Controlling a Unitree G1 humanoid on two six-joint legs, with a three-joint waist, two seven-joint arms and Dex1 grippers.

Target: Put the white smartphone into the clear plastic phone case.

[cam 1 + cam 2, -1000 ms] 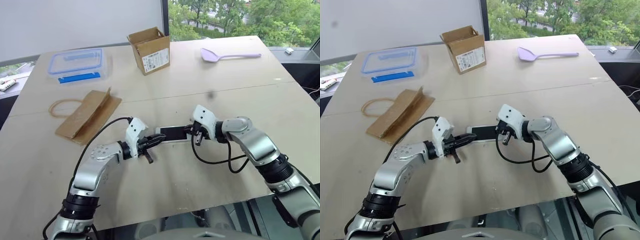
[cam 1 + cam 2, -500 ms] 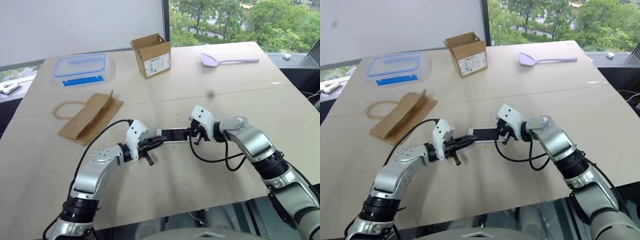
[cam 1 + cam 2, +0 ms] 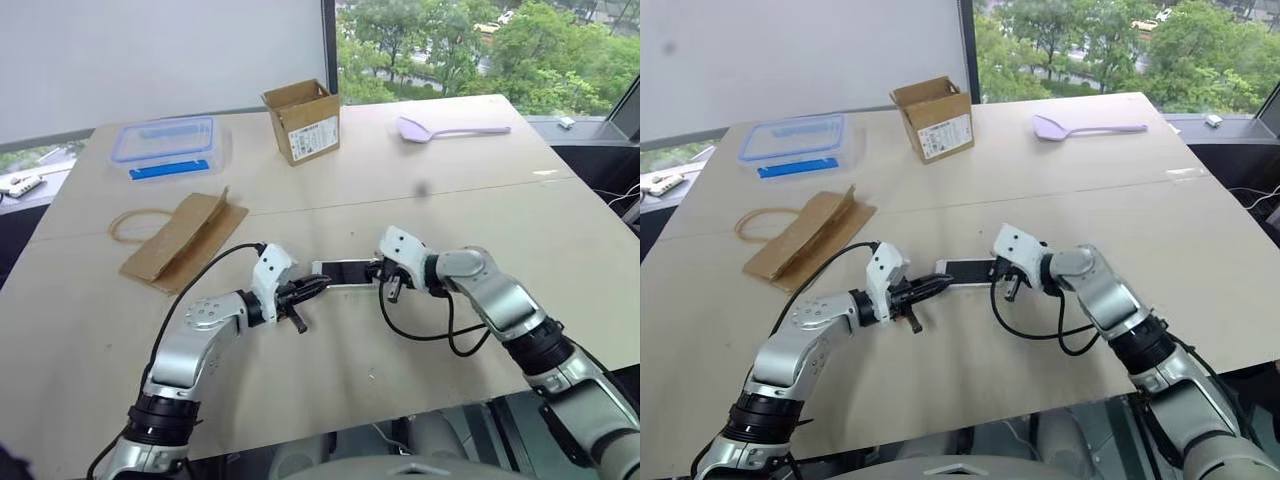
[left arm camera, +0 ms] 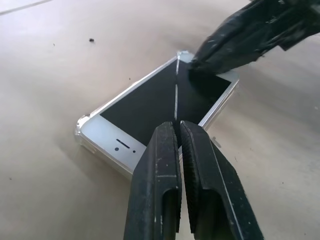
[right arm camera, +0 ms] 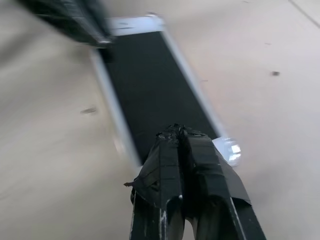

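The right arm sits a little lower than a second ago, the left one no lower, while the phone (image 3: 347, 271) lies in the same spot on the tabletop (image 3: 500, 210), between the two tools. It lies flat, screen up, and the left wrist view shows the clear case (image 4: 81, 125) wrapping its corners. Left tool (image 3: 318, 285) has its fingers pressed together, tips over one end of the phone; right tool (image 3: 381, 270), fingers also pressed together, meets the other end. Pale wood, the tabletop has a seam running across it. Toward the far side lie a blue-rimmed box (image 3: 168, 146), an open carton (image 3: 303, 120) and a lilac spatula (image 3: 447, 129); a folded paper bag (image 3: 182, 237) lies nearer on the left. Behind stand a white wall and a window onto green trees.
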